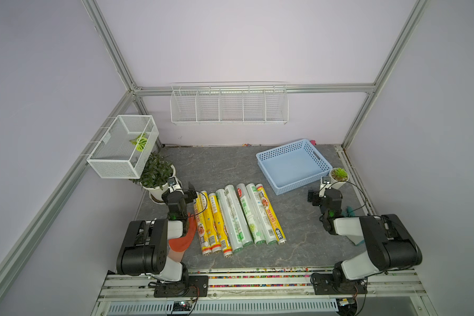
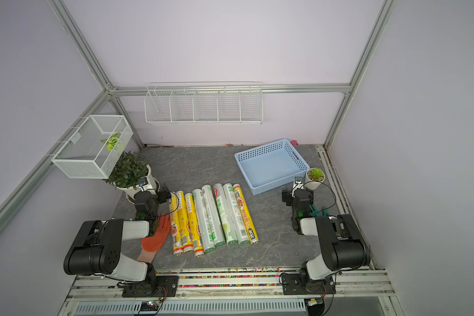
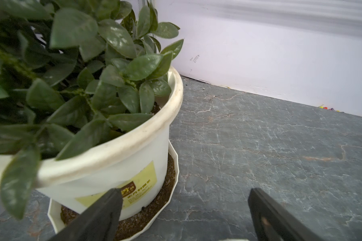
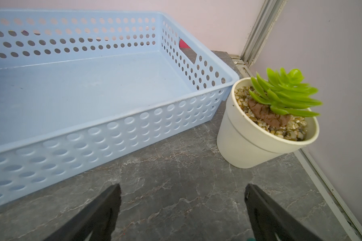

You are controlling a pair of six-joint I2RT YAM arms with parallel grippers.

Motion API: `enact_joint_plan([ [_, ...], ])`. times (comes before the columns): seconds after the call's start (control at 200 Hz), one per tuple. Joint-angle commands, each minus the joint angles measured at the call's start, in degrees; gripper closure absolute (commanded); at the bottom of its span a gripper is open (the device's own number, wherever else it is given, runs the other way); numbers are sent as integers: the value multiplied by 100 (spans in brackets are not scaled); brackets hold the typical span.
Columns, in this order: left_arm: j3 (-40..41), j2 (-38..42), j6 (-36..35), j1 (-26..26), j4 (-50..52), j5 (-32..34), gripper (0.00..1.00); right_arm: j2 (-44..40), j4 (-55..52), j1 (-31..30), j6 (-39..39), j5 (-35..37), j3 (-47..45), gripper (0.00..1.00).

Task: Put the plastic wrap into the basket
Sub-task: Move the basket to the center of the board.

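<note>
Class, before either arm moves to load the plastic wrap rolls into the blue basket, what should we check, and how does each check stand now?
1. Basket empty: ok.
2. All eight rolls lying side by side on the table: ok.
3. Left gripper open, holding nothing: ok.
4. Right gripper open, holding nothing: ok.
5. Orange glove clear of the nearest roll: cannot tell.
6. Small plant pot clear of the basket corner: cannot tell.
</note>
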State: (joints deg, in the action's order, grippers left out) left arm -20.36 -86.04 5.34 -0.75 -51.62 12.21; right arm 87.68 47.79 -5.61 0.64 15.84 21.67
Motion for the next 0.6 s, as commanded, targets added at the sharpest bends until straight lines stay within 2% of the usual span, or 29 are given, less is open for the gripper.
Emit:
enact_joint_plan([
  [0.0,26,510,-18,9,350,49,0,-207,78,-21,9,77,-18,2],
  [0.05,-100,948,236,14,1071,312,0,-434,166,-28,-36,80,-84,2],
  [0.075,-224,1183,492,14,1587,570,0,-659,-173,-69,-5,181,-10,2],
  [0.13,-473,1619,878,31,2475,824,0,-1242,-1835,-89,495,397,529,2],
  [0.175,-563,1959,998,31,2852,667,0,-1557,-3386,-64,1193,487,1167,2],
  [0.23,-581,2338,1280,31,3082,444,0,-1665,-4761,-53,1957,418,1858,2],
  [0.265,-591,2549,1619,31,3261,407,0,-1644,-5535,-9,2257,91,2319,3],
  [0.3,-593,2758,1957,31,3431,405,0,-1582,-5908,41,2223,-737,2608,2],
  [0.375,-661,3164,2711,31,4066,247,0,-1403,-5674,26,2221,-2381,2811,2],
  [0.415,-634,3303,2808,26,4078,-100,0,-1213,-5556,-22,2391,-3116,2940,3],
  [0.46,-582,3412,2622,32,3849,-878,0,-960,-5719,-162,2563,-3362,3223,6],
  [0.52,-605,3416,2686,31,3623,-1837,0,-635,-6154,-504,2464,-3188,3665,7],
  [0.595,-850,3298,2435,11,3779,-2985,0,-194,-6732,-1031,2186,-2482,4276,6],
])
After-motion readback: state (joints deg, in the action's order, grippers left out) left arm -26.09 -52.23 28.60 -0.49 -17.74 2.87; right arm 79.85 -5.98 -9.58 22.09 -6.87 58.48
